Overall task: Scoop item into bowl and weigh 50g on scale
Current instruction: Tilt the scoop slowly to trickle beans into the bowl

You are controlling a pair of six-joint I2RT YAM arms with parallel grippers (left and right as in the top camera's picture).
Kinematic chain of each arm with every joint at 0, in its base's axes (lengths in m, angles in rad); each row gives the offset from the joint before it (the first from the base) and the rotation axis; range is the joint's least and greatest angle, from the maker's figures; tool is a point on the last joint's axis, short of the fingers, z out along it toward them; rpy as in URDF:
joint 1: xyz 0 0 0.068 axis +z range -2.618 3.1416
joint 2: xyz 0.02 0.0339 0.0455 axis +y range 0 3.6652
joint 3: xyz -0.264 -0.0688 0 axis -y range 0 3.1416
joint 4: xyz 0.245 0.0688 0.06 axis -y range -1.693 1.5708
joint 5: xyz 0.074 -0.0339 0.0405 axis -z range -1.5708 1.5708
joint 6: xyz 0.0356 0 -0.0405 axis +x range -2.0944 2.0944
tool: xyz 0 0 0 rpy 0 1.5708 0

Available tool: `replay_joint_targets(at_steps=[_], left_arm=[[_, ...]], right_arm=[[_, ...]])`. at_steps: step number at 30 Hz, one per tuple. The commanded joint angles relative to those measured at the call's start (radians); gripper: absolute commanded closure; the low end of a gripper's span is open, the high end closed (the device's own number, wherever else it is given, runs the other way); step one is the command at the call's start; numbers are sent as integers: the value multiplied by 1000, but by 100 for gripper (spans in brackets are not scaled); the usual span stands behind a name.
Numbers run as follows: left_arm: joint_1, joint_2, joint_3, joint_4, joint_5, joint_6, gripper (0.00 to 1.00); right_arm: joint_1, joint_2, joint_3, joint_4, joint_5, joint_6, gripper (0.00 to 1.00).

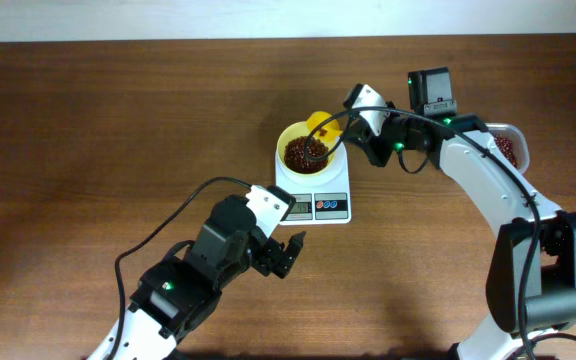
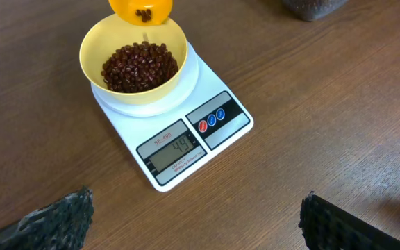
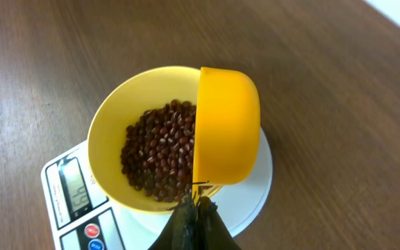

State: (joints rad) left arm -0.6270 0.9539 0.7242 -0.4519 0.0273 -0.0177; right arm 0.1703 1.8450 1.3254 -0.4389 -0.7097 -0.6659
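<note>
Gripping a yellow scoop by its handle, the right hand tilts it over the bowl of beans on the scale; the left hand hovers wide open.

Surface: dark wood-grain table | On it, mid-table ahead of me: white scale, display and buttons facing me | On it, off to my right: clear tub, well apart from the scale

I saw soft, even light, a faint sheen on the table, and my left fingers blurred.
</note>
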Motion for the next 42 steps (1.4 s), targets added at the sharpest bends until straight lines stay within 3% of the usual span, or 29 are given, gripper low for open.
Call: replay_joint_targets(at_steps=[1, 42], left_arm=[[3, 0, -3, 2, 11, 18, 1], [3, 0, -3, 2, 11, 19, 1]], right_arm=[[5, 8, 4, 5, 4, -4, 96], [6, 8, 4, 18, 4, 19, 96]])
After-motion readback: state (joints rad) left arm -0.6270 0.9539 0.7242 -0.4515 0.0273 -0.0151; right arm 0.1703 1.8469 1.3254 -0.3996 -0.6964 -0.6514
